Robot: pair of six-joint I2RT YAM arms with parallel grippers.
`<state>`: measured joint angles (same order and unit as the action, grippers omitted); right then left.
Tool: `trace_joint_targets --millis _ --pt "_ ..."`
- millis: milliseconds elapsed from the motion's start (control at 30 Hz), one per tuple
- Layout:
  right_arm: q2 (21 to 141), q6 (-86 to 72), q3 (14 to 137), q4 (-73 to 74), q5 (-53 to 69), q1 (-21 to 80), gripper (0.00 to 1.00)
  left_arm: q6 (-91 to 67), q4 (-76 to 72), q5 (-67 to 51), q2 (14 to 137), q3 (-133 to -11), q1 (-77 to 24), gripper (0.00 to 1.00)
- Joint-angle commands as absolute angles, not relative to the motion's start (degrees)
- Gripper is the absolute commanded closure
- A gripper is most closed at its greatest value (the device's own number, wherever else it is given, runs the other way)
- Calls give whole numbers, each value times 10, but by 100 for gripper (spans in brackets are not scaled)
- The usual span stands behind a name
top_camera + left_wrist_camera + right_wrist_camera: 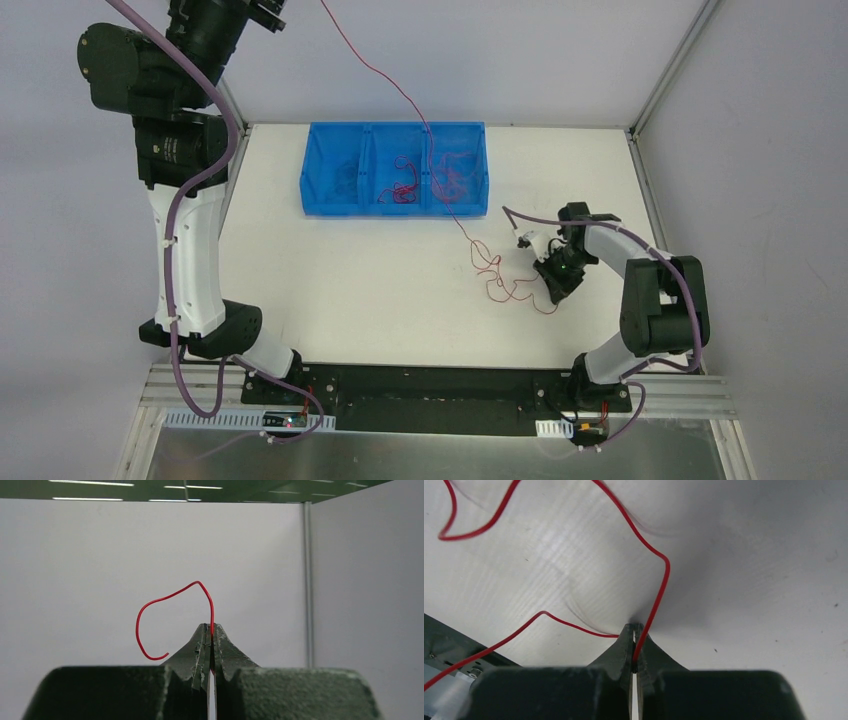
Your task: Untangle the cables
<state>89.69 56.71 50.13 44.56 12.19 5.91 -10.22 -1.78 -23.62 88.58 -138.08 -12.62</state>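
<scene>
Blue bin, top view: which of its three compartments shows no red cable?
The left compartment: only faint dark strands show there, whereas the middle compartment and right compartment each hold red cables.

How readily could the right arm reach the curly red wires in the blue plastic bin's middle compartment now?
Probably not yet: the right gripper is shut on the long red wire crossing the bin.

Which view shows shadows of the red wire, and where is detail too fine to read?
Right wrist: the wire casts soft grey shadows on the table, darkest at the right gripper. Left wrist: wire sharp against a plain wall. Top: even light, bin contents too fine to read.
</scene>
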Motion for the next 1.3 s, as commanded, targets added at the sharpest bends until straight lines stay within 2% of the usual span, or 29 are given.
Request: trace_joint_targets --millis 0,367,533,633,767,833,1267 --pt "939 619 499 451 68 6 100 19 -22 -112 862 -1404 -119 100" --pt "983 636 520 447 48 -48 100 144 -5 -16 845 -1390 -111 100" --pt "995 641 532 446 44 -69 100 176 -11 25 860 -1431 -82 100" --pt "998 635 545 461 62 -73 100 140 16 -23 840 -1394 -79 100" --pt "996 607 575 486 100 -71 100 66 9 -217 775 -1243 -79 100" --pt "995 595 588 497 111 -71 100 34 -14 -275 751 -1199 -79 100" --pt "998 575 621 517 144 -70 100 19 20 -272 786 -1261 -80 100"
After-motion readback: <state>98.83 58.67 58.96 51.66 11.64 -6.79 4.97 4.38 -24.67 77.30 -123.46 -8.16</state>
